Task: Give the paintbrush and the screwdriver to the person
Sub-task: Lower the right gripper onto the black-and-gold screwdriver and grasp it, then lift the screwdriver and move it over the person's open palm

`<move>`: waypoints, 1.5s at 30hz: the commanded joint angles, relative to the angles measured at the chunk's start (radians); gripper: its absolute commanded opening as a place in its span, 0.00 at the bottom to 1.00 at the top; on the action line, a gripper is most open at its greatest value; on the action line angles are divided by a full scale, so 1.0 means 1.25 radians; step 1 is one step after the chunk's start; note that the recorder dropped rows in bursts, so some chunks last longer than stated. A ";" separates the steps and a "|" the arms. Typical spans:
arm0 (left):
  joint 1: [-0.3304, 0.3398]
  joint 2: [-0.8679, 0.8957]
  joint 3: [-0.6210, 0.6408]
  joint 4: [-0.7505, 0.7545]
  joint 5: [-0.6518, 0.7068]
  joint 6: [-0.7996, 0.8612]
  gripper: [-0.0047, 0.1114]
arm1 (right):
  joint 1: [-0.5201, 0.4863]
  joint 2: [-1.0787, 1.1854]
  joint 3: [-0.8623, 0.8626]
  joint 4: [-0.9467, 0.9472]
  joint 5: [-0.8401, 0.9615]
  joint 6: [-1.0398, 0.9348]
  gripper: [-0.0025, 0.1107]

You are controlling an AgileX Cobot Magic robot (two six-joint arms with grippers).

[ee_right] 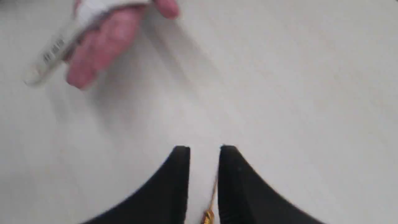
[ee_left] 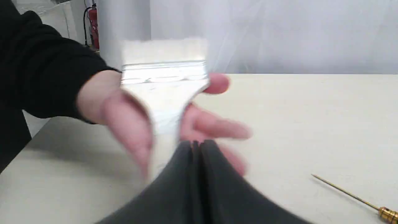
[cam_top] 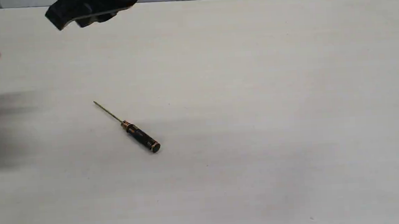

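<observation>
Paintbrush (ee_left: 163, 77), wide and flat with pale bristles, silver ferrule and light wooden handle, rests in the person's bare hand (ee_left: 118, 112), beside the left pincer (ee_left: 196, 144), whose jaws are pressed together on nothing: that half looks done. The slim black-handled, gold-shafted screwdriver (cam_top: 131, 128) lies on the pale table (cam_top: 257, 157), not yet grasped; the right pincer (ee_right: 203, 149) is nearly shut and empty. Dark print on the brush handle is too blurred to read.
</observation>
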 commanded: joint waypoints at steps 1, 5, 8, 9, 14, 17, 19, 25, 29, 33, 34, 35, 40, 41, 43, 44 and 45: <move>-0.004 -0.002 0.002 -0.002 -0.010 -0.002 0.04 | -0.002 -0.054 -0.005 -0.133 0.116 0.062 0.06; -0.004 -0.002 0.002 -0.002 -0.010 -0.002 0.04 | -0.002 -0.077 -0.005 -0.195 0.246 0.075 0.06; -0.004 -0.002 0.002 -0.002 -0.010 -0.002 0.04 | -0.002 -0.077 -0.001 -0.202 0.285 0.075 0.08; -0.004 -0.002 0.002 -0.002 -0.010 -0.002 0.04 | -0.002 -0.077 0.006 -0.202 0.285 0.075 0.11; -0.004 -0.002 0.002 -0.002 -0.010 -0.002 0.04 | -0.002 -0.077 0.065 -0.195 0.277 0.094 0.32; -0.004 -0.002 0.002 -0.002 -0.010 -0.002 0.04 | -0.001 -0.062 0.111 -0.146 0.197 0.094 0.42; -0.004 -0.002 0.002 -0.003 -0.007 -0.002 0.04 | -0.001 -0.032 0.127 -0.120 0.153 0.094 0.44; -0.004 -0.002 0.002 -0.003 -0.007 -0.002 0.04 | -0.001 0.097 0.127 -0.081 0.094 0.094 0.44; -0.004 -0.002 0.002 -0.003 -0.007 -0.002 0.04 | -0.001 0.167 0.127 -0.075 0.071 0.094 0.44; -0.004 -0.002 0.002 -0.003 -0.007 -0.002 0.04 | 0.018 0.216 0.127 -0.077 0.023 0.085 0.44; -0.004 -0.002 0.002 -0.003 -0.007 -0.002 0.04 | 0.027 0.224 0.127 -0.077 0.008 0.082 0.44; -0.004 -0.002 0.002 -0.003 -0.007 -0.002 0.04 | 0.035 0.228 0.127 -0.080 -0.006 0.082 0.44; -0.004 -0.002 0.002 -0.003 -0.007 -0.002 0.04 | 0.064 0.256 0.125 -0.081 -0.041 0.096 0.44; -0.004 -0.002 0.002 -0.003 -0.007 -0.002 0.04 | 0.064 0.261 0.125 -0.080 -0.043 0.104 0.43; -0.004 -0.002 0.002 -0.003 -0.007 -0.002 0.04 | 0.063 0.270 0.125 -0.085 -0.045 0.118 0.37; -0.004 -0.002 0.002 -0.003 -0.007 -0.002 0.04 | 0.061 0.270 0.125 -0.088 -0.045 0.118 0.34; -0.004 -0.002 0.002 -0.003 -0.007 -0.002 0.04 | 0.061 0.271 0.125 -0.099 -0.043 0.121 0.29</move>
